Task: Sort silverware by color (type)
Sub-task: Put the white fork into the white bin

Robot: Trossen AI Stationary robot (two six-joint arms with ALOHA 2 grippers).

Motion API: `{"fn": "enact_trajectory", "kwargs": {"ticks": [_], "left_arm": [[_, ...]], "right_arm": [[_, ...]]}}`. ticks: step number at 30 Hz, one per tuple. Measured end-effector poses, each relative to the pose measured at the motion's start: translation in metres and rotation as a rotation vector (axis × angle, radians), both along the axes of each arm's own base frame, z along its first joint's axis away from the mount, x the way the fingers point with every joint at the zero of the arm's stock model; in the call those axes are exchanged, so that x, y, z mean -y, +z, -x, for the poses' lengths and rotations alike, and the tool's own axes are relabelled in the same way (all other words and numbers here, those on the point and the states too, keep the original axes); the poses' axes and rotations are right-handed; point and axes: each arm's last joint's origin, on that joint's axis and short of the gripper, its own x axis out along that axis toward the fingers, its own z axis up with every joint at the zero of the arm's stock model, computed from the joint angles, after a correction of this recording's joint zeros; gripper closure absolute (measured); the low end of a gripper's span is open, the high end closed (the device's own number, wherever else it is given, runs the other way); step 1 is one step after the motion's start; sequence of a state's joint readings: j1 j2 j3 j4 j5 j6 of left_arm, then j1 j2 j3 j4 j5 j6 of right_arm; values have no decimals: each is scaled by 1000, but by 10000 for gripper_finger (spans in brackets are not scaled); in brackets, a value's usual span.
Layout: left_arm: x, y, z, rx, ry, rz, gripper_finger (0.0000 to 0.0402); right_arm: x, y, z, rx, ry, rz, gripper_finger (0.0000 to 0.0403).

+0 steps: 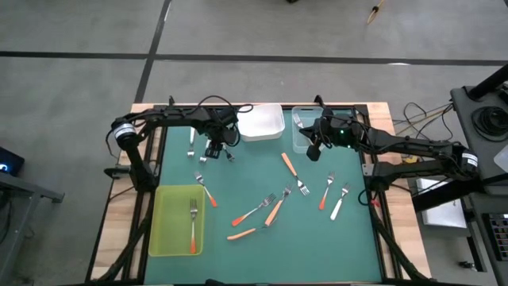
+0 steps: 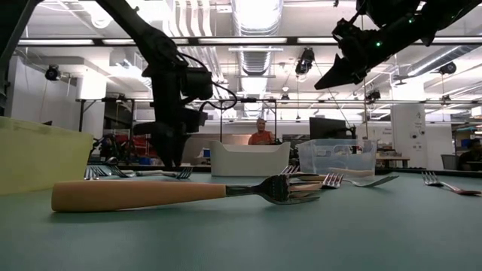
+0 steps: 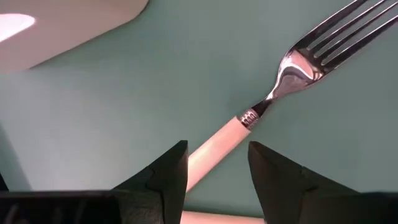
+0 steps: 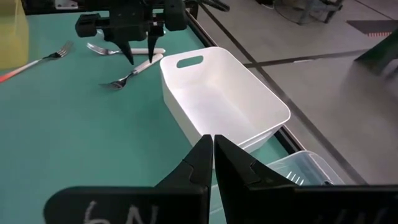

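Lying between parted fingers [image 3: 165,177]: white-handled fork [image 3: 249,121]

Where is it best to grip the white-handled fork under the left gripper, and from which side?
Grip the white-handled fork on its straight handle, just behind the metal collar, coming straight down from above. It lies flat on the mat, and the left gripper already stands open across that slim handle.

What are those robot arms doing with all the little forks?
They are sorting forks by handle colour. The left gripper hangs at the far side of the green table with its fingers open around a white-handled fork. The right gripper waits shut, raised near the clear tray. One orange fork already lies in the yellow-green tray; the white tray is empty.
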State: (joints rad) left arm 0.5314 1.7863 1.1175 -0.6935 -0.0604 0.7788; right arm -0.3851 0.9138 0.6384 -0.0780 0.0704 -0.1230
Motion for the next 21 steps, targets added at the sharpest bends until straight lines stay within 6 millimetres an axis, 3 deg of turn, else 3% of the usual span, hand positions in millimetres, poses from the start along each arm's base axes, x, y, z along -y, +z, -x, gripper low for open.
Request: {"fn": "enact_trajectory", "kwargs": {"ticks": [21], "left_arm": [[3, -10, 3, 14, -30, 16, 235]], "right_arm": [[0, -3, 1, -21, -1, -11, 394]]}}
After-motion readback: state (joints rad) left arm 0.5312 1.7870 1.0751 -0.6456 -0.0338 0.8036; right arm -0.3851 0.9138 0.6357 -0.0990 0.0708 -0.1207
